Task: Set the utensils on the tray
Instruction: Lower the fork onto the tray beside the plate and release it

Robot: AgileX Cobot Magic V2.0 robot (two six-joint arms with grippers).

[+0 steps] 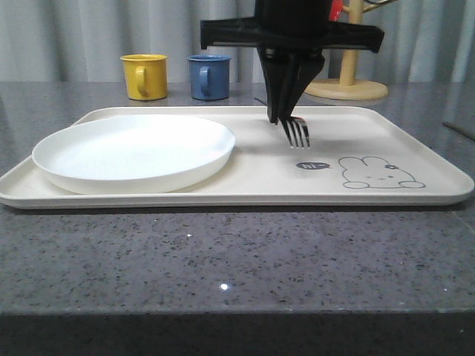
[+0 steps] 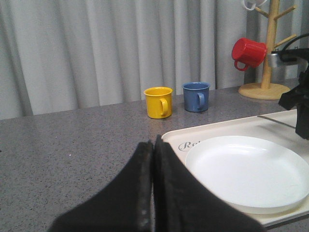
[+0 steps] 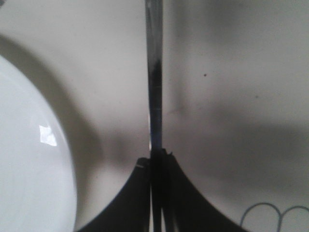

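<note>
The cream tray point(image 1: 371, 133) with its grey rabbit drawing point(image 1: 377, 173) lies across the grey table. My right gripper point(image 1: 278, 117) hangs over the tray's middle, pointing down, shut on a silver fork point(image 1: 297, 133). The fork's tines point toward the front, just above the tray surface. In the right wrist view the fork handle point(image 3: 154, 72) runs straight out from the shut right gripper point(image 3: 157, 155) over the tray point(image 3: 231, 72). My left gripper point(image 2: 153, 143) is shut with nothing in it, above the table beside the tray's corner point(image 2: 217, 129).
A round white plate point(image 1: 133, 152) takes up the tray's left half. A yellow mug point(image 1: 145, 76) and a blue mug point(image 1: 208, 76) stand behind the tray. A wooden mug tree point(image 1: 346, 83) at the back right carries a red mug point(image 2: 248, 52).
</note>
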